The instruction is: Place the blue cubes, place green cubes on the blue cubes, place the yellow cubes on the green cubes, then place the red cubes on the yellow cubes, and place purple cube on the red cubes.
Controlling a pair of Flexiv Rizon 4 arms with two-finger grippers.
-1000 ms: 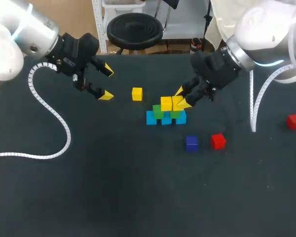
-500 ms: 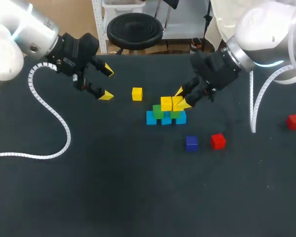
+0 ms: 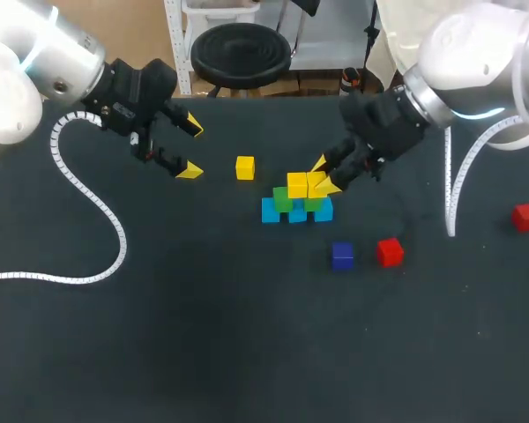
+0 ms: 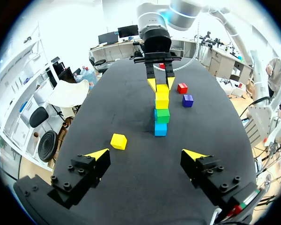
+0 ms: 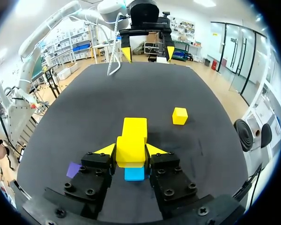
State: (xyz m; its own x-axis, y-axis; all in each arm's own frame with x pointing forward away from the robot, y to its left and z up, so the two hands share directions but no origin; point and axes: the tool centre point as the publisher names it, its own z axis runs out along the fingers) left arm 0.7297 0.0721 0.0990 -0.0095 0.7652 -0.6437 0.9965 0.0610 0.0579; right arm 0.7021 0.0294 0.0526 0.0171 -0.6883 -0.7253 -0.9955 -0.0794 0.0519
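Bright yellow cube (image 3: 317, 183) atop green cubes (image 3: 283, 199)

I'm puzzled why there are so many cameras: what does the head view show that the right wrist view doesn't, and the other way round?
Only the head view: two red cubes and the green cubes in the stack. Only the right wrist view: close up, the right arm's fingers pressing both sides of a yellow cube. Both: the loose yellow cube, the purple cube, a blue cube and the left arm's open fingers.
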